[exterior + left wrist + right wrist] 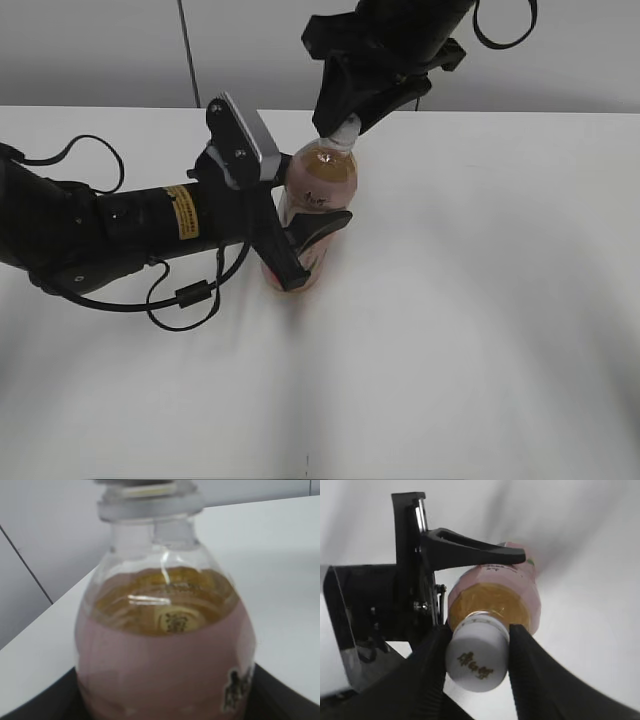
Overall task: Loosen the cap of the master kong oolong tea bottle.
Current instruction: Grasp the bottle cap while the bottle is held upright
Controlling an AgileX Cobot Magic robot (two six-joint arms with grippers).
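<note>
Bottle: tall clear plastic master kong oolong tea bottle (318,195) of amber tea, pink label wrapping its rounded shoulder; upright near the middle of the smooth white desk (480,300)
Cap: small round white plastic screw cap (476,652), dark characters on its flat top; seated on the bottle's neck
Right tool: black right tool (478,649) reaching from above; its two matte fingers press the cap's sides
Left tool: black left tool (300,245) reaching from the left; its slim curved fingers clamp the bottle's labelled body
</note>
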